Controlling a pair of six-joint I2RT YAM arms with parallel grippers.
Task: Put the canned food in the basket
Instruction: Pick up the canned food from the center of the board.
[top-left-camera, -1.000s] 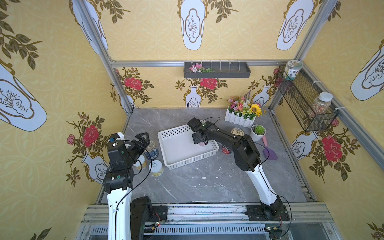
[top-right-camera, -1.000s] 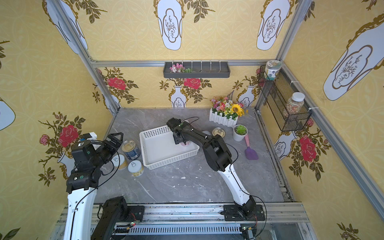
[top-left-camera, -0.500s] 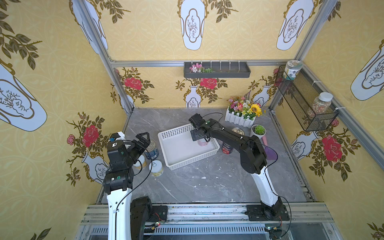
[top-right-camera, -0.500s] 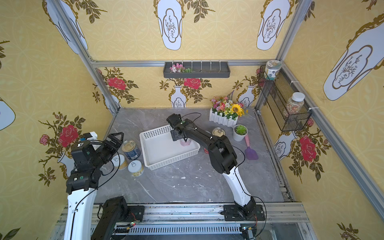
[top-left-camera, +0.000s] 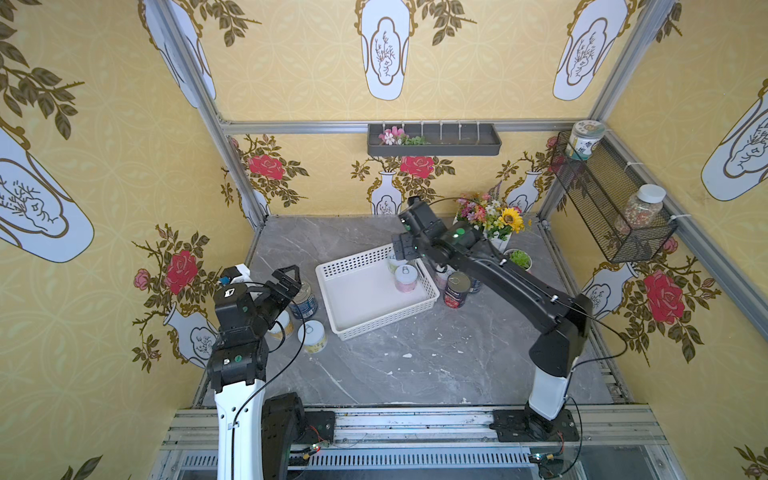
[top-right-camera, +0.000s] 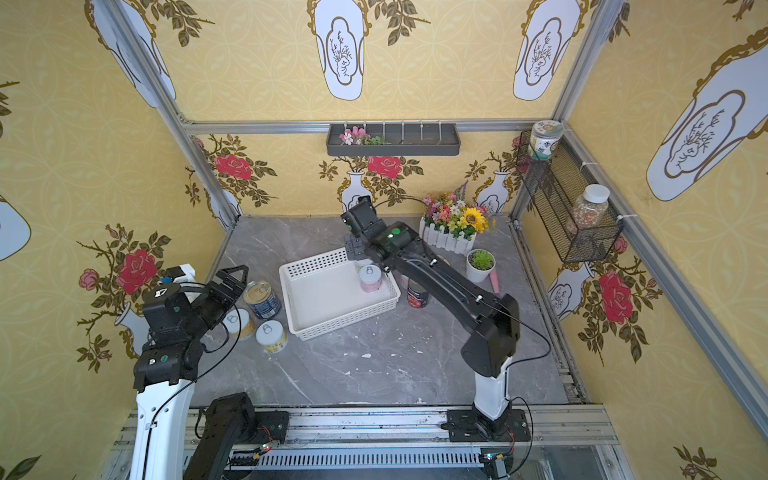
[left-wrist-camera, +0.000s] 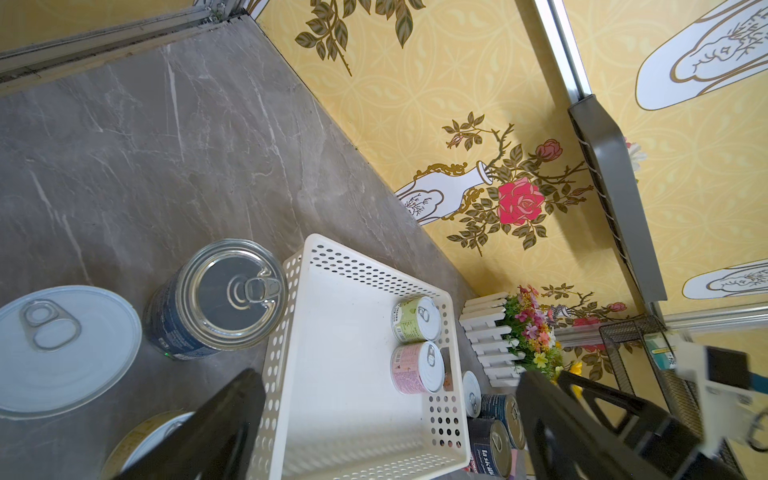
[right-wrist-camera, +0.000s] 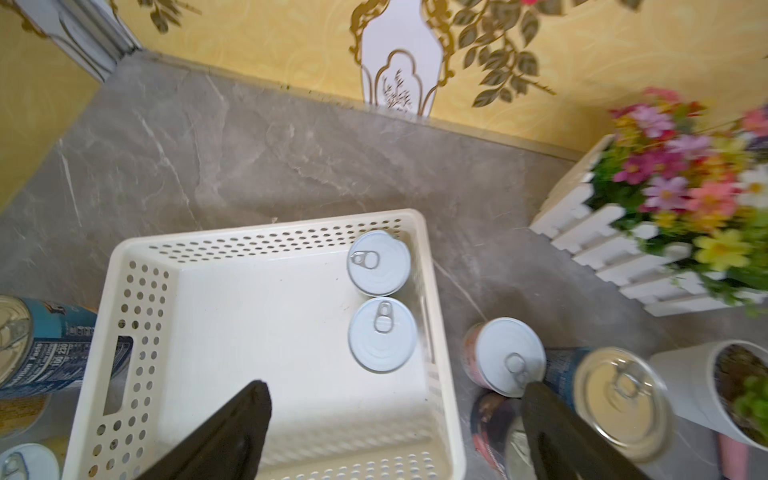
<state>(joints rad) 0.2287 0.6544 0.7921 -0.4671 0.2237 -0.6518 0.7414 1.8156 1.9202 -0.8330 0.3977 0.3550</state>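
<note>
Right jaws spring open and lift clear: pink can (top-left-camera: 406, 278) stands at three o'clock in the basket (top-left-camera: 376, 329), two in now; left jaws open, empty.

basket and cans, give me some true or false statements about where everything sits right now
1. The pink can and the green can stand upright side by side in the basket. True.
2. The right gripper is shut on a can. False: it is open and holds nothing.
3. The dark blue can near the left gripper is in the basket. False: it stands on the table, outside the basket.
4. The red can stands outside the basket. True.
5. The left gripper is open and empty. True.
</note>
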